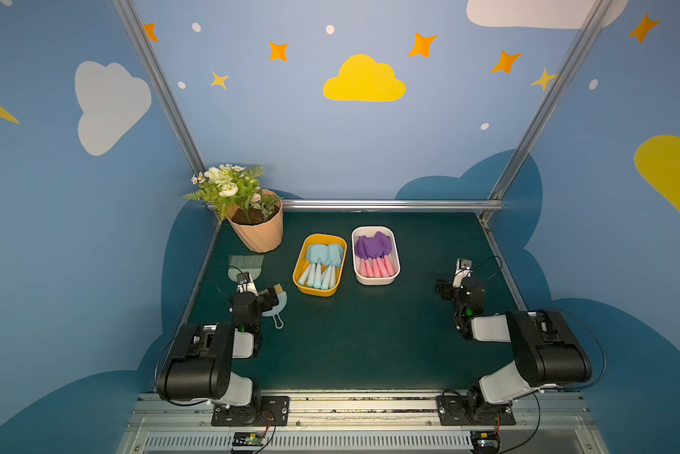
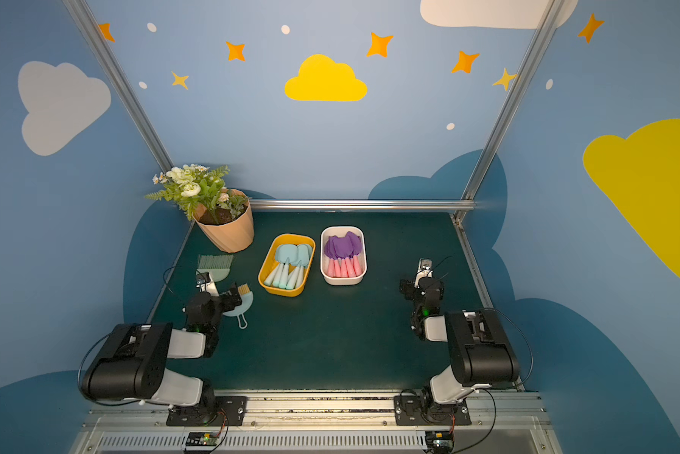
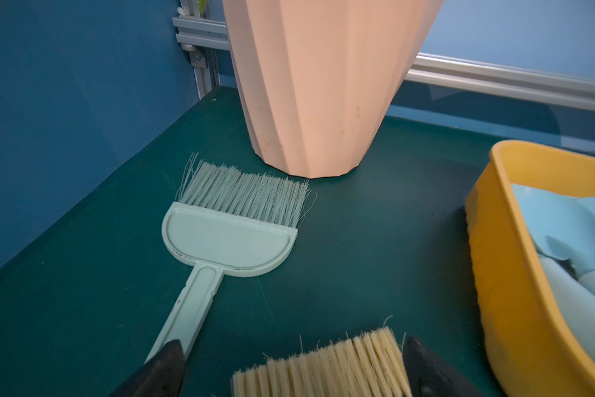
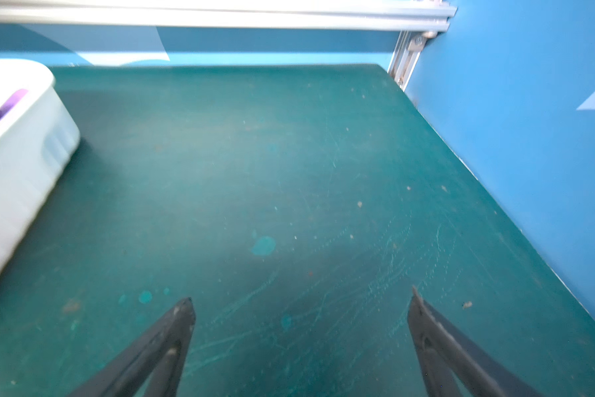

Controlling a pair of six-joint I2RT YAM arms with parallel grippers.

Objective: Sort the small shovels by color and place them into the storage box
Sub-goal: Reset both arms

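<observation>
Both top views show the two storage boxes side by side at mid-table. The yellow box (image 1: 317, 291) (image 2: 283, 290) (image 3: 502, 261) holds several pale blue shovels (image 1: 322, 263) (image 2: 291, 263) (image 3: 564, 223) with mint handles. Several purple shovels (image 1: 373, 251) (image 2: 342, 251) (image 4: 10, 99) with pink handles lie in the white box (image 1: 373, 280) (image 2: 342, 280) (image 4: 14, 165). My left gripper (image 1: 261, 290) (image 2: 224, 291) (image 3: 293, 343) is open, low at the table's left, left of the yellow box, holding nothing. My right gripper (image 1: 454, 281) (image 2: 417, 281) (image 4: 299, 295) is open over bare mat, right of the white box.
A peach flowerpot (image 1: 257, 232) (image 3: 316, 86) with flowers stands at the back left. A grey-green brush (image 1: 246, 262) (image 3: 230, 240) lies in front of it. A light blue dustpan (image 1: 277, 310) lies under my left wrist, and beige bristles (image 3: 323, 367) lie between my left jaws.
</observation>
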